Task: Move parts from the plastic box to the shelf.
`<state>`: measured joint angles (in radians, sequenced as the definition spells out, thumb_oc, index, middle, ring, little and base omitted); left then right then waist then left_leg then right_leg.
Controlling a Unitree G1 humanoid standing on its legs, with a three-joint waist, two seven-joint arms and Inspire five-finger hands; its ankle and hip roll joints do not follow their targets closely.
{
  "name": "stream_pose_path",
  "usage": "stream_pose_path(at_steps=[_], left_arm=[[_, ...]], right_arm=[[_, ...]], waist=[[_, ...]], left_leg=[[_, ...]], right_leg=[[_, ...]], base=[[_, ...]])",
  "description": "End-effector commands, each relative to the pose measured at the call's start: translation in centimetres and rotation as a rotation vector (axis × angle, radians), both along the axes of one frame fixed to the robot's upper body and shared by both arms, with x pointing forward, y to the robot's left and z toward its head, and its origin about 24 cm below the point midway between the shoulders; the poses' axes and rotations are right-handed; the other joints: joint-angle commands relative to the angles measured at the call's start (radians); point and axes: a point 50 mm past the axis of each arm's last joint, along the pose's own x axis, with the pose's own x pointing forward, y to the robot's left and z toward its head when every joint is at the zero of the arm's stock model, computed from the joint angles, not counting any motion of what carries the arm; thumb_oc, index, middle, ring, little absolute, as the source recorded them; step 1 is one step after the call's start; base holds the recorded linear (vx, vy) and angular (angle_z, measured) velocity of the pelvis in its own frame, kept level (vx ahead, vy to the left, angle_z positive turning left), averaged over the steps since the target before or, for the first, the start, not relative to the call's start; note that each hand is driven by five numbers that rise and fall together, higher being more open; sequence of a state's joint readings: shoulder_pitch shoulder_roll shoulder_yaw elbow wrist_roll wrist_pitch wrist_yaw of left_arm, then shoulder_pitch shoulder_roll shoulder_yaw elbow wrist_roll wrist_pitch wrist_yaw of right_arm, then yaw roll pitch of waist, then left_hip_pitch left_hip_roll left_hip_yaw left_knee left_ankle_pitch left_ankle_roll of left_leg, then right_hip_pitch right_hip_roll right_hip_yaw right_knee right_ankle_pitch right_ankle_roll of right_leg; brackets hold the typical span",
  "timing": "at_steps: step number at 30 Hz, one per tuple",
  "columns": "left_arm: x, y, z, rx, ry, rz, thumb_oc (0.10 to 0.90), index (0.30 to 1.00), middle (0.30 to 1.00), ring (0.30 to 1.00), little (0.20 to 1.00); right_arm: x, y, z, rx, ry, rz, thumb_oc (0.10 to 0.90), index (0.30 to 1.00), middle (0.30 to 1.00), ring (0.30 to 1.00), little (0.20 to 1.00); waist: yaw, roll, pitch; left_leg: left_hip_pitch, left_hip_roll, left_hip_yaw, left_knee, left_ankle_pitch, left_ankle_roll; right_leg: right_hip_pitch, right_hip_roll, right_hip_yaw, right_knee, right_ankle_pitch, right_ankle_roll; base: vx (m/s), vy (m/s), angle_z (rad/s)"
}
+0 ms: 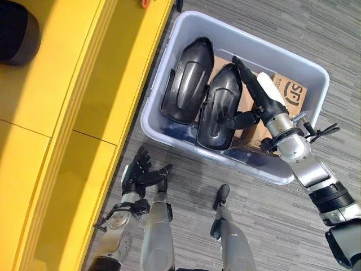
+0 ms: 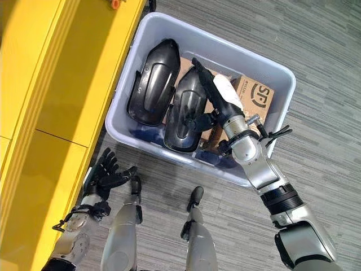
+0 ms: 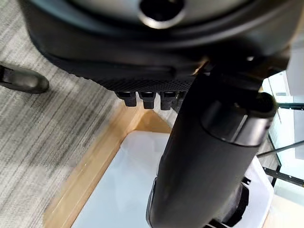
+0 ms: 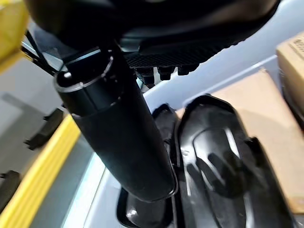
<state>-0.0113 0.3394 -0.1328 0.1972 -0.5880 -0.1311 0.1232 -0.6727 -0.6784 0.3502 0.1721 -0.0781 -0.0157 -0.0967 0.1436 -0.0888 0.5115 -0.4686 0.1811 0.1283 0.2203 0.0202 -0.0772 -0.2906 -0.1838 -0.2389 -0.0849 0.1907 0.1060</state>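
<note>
- Two black moulded parts: left part (image 1: 187, 80) and right part (image 1: 220, 107), side by side in the plastic box (image 1: 293, 68) on a wooden stand.
- One cardboard carton (image 1: 290, 90) in the box's right end, beside the right part.
- Right hand (image 1: 251, 84): over the box, fingers extended and relaxed along the right part's edge, grasping nothing.
- Left hand (image 1: 141, 175): well above the floor, short of the box, fingers spread, empty.
- Yellow shelf (image 1: 84, 101): to the left of the box.

Black parts (image 1: 219, 106) hide little of the cardboard box (image 1: 289, 93).
</note>
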Motion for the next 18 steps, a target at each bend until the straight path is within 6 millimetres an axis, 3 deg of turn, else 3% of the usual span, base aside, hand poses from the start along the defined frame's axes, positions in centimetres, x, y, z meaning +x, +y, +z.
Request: stream_pose_path(at_steps=[1, 8, 14, 15, 18], left_arm=[[-0.7, 0.6, 1.6, -0.005, -0.095, 0.009, 0.900, 1.000, 1.000, 1.000, 1.000], [-0.4, 0.1, 2.0, -0.030, -0.111, 0.006, 0.900, 1.000, 1.000, 1.000, 1.000], [0.1, -0.2, 2.5, -0.038, -0.136, 0.000, 0.900, 1.000, 1.000, 1.000, 1.000], [0.3, -0.4, 2.7, -0.043, -0.142, -0.005, 0.900, 1.000, 1.000, 1.000, 1.000], [0.4, -0.8, 2.9, -0.052, -0.153, -0.020, 0.900, 1.000, 1.000, 1.000, 1.000]], right_arm=[[-0.3, 0.7, 4.2, -0.007, -0.193, 0.024, 0.900, 1.000, 1.000, 1.000, 1.000], [2.0, 0.0, 2.8, 0.062, -0.070, -0.038, 0.900, 1.000, 1.000, 1.000, 1.000], [3.4, 1.1, 4.0, 0.032, -0.075, -0.049, 0.900, 1.000, 1.000, 1.000, 1.000], [3.7, 1.1, 3.9, 0.025, -0.066, -0.061, 0.900, 1.000, 1.000, 1.000, 1.000], [4.9, 0.6, 3.9, -0.006, -0.030, -0.122, 0.900, 1.000, 1.000, 1.000, 1.000]], waist=[[-0.007, 0.015, -0.050], [0.011, 0.025, -0.023], [0.025, 0.027, -0.009], [0.027, 0.031, -0.006], [0.037, 0.035, -0.001]], left_leg=[[-0.061, 0.044, -0.011, -0.043, 0.073, -0.022], [-0.099, 0.036, -0.029, -0.034, 0.072, -0.021], [-0.105, 0.027, -0.043, -0.044, 0.058, -0.030], [-0.120, 0.024, -0.040, -0.047, 0.079, -0.019], [-0.121, 0.018, -0.054, -0.051, 0.061, -0.028]], right_leg=[[0.141, -0.117, -0.025, 0.097, -0.135, 0.087], [0.132, -0.108, -0.043, 0.093, -0.140, 0.082], [0.133, -0.101, -0.048, 0.090, -0.151, 0.087], [0.122, -0.101, -0.054, 0.091, -0.139, 0.084], [0.130, -0.096, -0.061, 0.086, -0.157, 0.087]], base=[[0.02, -0.014, 0.04], [0.01, -0.016, 0.08], [0.02, -0.017, 0.02], [0.08, -0.042, 0.05], [0.05, -0.023, 0.15]])
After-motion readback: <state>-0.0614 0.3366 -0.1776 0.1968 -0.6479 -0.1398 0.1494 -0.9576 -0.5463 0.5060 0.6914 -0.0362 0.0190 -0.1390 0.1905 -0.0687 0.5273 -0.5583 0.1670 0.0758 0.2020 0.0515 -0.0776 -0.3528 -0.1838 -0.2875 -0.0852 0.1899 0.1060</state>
